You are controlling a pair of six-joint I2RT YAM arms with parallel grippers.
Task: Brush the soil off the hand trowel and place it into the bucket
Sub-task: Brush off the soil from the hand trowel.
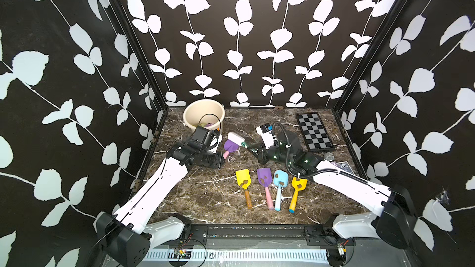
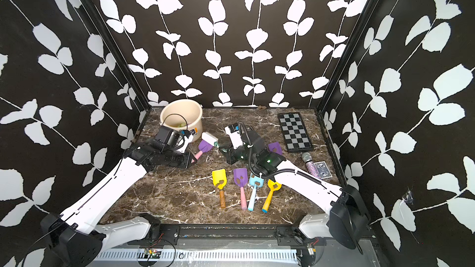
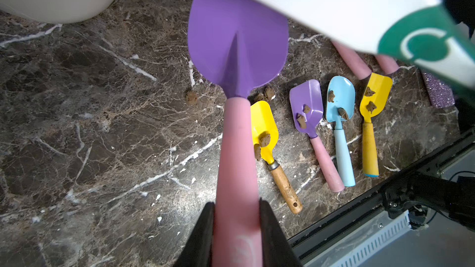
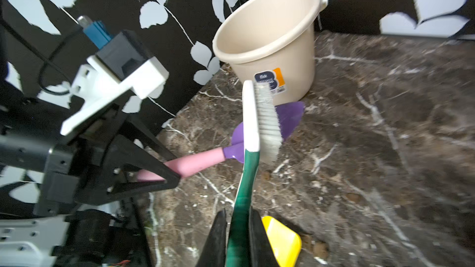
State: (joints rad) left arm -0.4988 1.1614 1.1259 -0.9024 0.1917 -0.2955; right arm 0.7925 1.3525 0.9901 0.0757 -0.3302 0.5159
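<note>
Clamping the pink handle, the left gripper (image 3: 236, 202) holds the trowel (image 3: 231, 29) blade-outward, evidently to present it for brushing. The right gripper (image 4: 237, 217), closed on the brush (image 4: 250, 124), sets its head across that blade. The bucket (image 4: 270, 34) stands just beyond the blade.

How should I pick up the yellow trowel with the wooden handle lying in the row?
I'd grip its wooden handle mid-length, coming straight down and closing across its width. The trowel lies flat on the table, soil sits on the blade, and the handle has open table on both sides.
</note>
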